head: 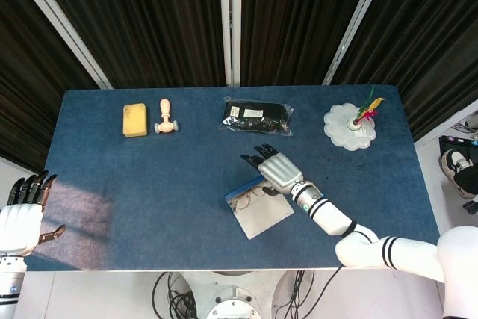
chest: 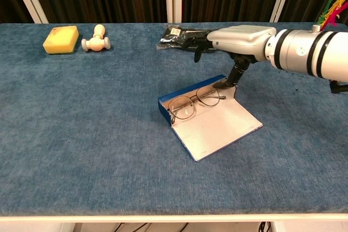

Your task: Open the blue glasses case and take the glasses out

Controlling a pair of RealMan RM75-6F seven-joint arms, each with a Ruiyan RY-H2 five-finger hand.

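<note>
the table (chest: pixel 81 150) is covered with blue cloth, and the task is judged to be about half done: the blue glasses case (chest: pixel 209 120) is already opened, near the middle of the frame in the chest view, with its pale flap laid flat toward the lower right. the glasses (chest: pixel 194 101) are not yet taken out; they are seen lying inside the case, against its blue wall.

the right hand (chest: pixel 239 39) is held just above the far end of the case, in the upper right of the chest view. its fingers are stretched forward and apart, and the thumb is pointed down to the case corner. nothing is gripped by it, as far as can be seen. whether the thumb touches the glasses cannot be told.

the left hand (head: pixel 21 218) is seen at the lower left edge of the head view, off the table, fingers apart, with nothing held.
</note>
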